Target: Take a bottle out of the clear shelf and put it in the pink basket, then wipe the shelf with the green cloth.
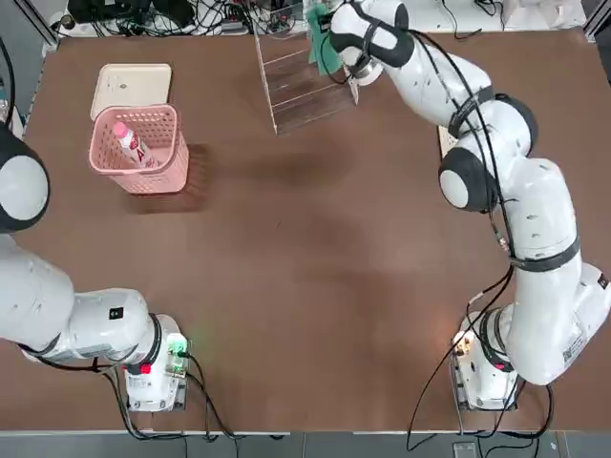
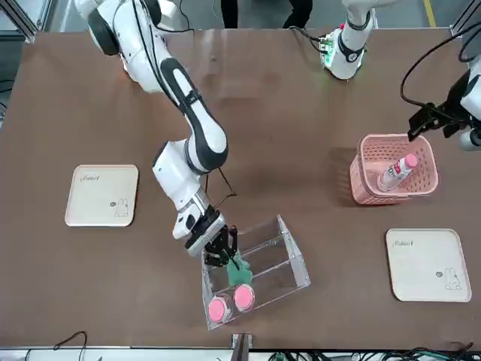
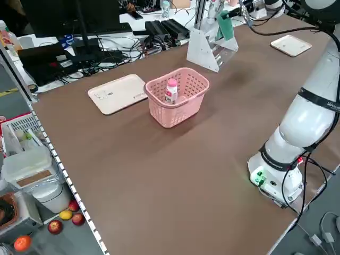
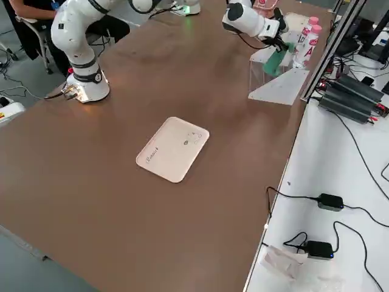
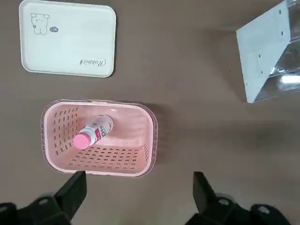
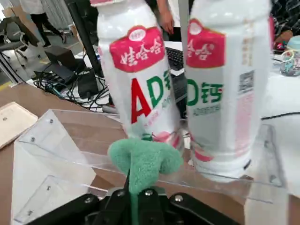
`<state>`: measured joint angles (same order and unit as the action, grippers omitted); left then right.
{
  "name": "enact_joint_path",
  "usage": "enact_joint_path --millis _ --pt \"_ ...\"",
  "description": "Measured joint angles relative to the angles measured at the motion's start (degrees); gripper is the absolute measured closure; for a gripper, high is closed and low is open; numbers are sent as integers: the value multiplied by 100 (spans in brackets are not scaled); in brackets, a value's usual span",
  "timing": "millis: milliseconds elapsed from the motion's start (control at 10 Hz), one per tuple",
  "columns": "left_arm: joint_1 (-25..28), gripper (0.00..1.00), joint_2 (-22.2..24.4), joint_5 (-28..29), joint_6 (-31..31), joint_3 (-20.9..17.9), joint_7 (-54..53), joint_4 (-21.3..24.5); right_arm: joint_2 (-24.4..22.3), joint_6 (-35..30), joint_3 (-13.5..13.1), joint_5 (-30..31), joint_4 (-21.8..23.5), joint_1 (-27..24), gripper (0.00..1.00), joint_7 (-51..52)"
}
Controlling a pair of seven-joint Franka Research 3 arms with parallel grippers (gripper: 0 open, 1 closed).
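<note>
So the bottle (image 1: 133, 145) is already lying in the basket (image 1: 139, 151), upper left of the top view. The cloth (image 2: 239, 270) is pinched tight in the right gripper (image 2: 223, 254), low centre in the front view, hung just above the shelf (image 2: 264, 265) ledge. The left gripper (image 5: 136, 187) is spread wide, parked over the basket.

**Cluttered lab around a brown worktop**

A matte brown worktop (image 1: 315, 286) fills the room's centre. Along its far edge run tangled black cables (image 3: 114, 40) and power bricks (image 4: 349, 97) on a white side bench (image 4: 340, 201). At one side stands a shelf unit with a plastic container (image 3: 32, 170) and small red and orange fruit (image 3: 53, 226). The floor (image 4: 24, 73) is grey.
</note>
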<state>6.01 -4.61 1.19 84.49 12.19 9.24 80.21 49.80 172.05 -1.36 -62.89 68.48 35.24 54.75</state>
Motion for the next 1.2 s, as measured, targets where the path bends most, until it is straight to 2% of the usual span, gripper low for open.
enact_joint_path --millis 300,600,1200 --pt "0 0 0 0 0 10 0 0 -247 -211 -92 -7 195 -28 95 -98" --pt "0 0 0 0 3 24 4 -1 -484 -387 -68 -8 381 216 95 -1045" --pt "5 0 0 0 43 32 7 -4 -1823 -552 -20 -8 2017 795 95 -2272"
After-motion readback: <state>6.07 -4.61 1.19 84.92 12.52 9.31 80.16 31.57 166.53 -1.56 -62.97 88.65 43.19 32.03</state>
